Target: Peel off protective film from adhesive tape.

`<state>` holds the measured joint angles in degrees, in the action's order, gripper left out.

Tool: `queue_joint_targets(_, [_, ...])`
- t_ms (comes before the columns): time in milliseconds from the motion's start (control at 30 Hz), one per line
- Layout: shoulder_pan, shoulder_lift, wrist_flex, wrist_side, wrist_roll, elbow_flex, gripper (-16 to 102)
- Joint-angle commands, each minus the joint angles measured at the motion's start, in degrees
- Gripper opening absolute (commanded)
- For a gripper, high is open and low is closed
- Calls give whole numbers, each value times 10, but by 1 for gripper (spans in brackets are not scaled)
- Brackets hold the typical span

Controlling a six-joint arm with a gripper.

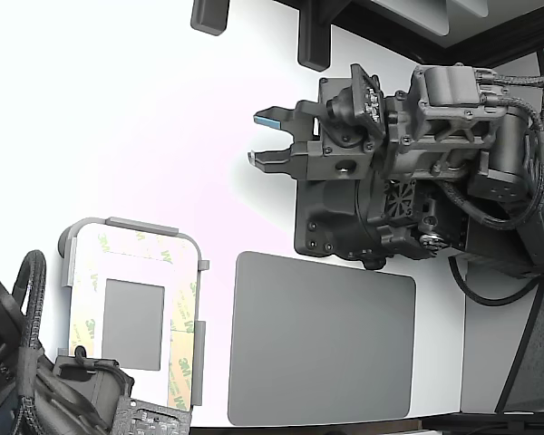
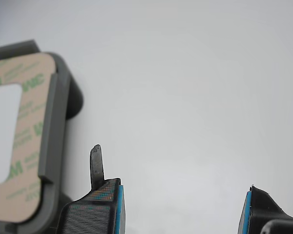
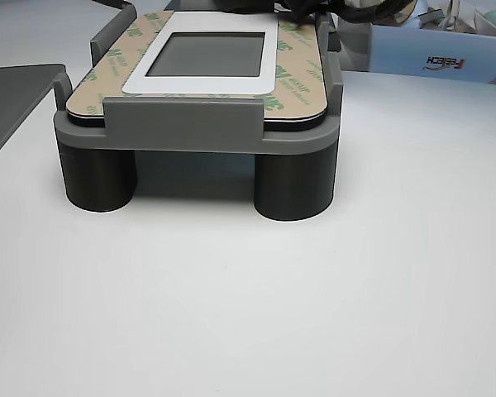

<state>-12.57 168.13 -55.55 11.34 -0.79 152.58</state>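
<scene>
The gripper (image 1: pixel 259 137) hovered with its jaws apart over the white table (image 1: pixel 145 118), well apart from the protective film (image 1: pixel 181 308) lying in the grey tray (image 1: pixel 131 227).

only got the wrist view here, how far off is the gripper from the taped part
Observer: Well clear. In the exterior view the gripper hangs open over bare table, up and to the right of the tray.
Operator: anything between them
Observer: No. A dark grey mat lies to the tray's right, below the gripper.
Operator: film peeled yet
Observer: The other view shows the film still flat on the frame.
</scene>
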Motion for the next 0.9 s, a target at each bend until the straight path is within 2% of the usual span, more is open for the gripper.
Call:
queue_joint_targets(0, [-6,-16,25,47,727,7,-11])
queue_joint_targets(267, [-6,-25,30,49,748,7,-11])
queue_joint_targets(467, [-6,-47,73,47,744,7,-11])
queue_joint_targets(667, [7,-122,168,39,801,7,-11])
queue_joint_targets(867, [112,-237,290,-36,897,7,-11])
